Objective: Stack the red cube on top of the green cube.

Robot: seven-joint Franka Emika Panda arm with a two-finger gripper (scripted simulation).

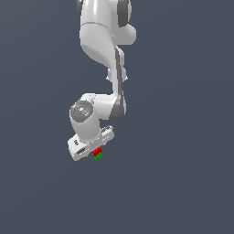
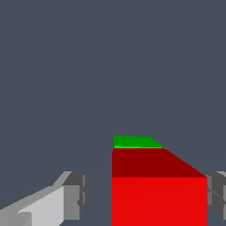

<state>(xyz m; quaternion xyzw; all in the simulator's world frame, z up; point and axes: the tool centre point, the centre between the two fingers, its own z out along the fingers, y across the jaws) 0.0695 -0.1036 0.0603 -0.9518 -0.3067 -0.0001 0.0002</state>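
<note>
Grey floor (image 1: 183, 183), green cube (image 2: 130, 141) mostly hidden

I see my arm (image 1: 107, 55) coming down from twelve o'clock in the exterior view, bending at the elbow toward seven o'clock, the wrist tilted. My gripper (image 1: 96, 151) points downward at the low end. In the wrist view its fingers (image 2: 73, 196) stand apart: one clearly off to the side, the other at the frame's edge.
</note>
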